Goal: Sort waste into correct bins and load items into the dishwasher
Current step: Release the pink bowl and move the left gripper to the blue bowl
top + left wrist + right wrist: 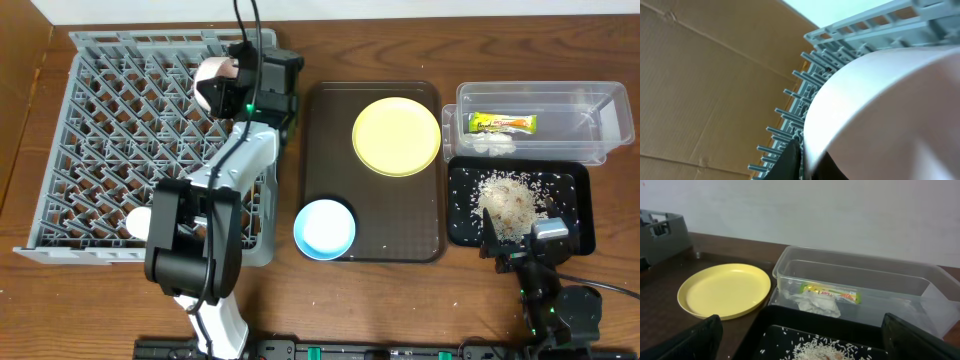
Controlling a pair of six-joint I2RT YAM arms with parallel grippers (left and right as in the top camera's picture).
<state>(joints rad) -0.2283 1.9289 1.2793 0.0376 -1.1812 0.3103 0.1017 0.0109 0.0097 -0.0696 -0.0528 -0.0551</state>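
So the left gripper is clamped on a small white round bowl, holding it over the back right part of the big square grey plastic dish rack. In the left wrist view the bowl fills the lower right part, with the rack's dividers right behind it, so it looks tipped on its side and not seated yet.

How I'd do it: bring it down slowly so the rim slides between two rows of dividers, not on top of one. Keep it tilted so it leans on the dividers, and only let go once it rests there. If it's dropped from up high, it'll probably roll. Another small white cup sits at the rack's near edge, well apart, so there's no clash.

The round yellow plate and light blue bowl wait on the dark brown tray. The right gripper is spread wide, holding nothing, at the near edge of the shallow black tray.
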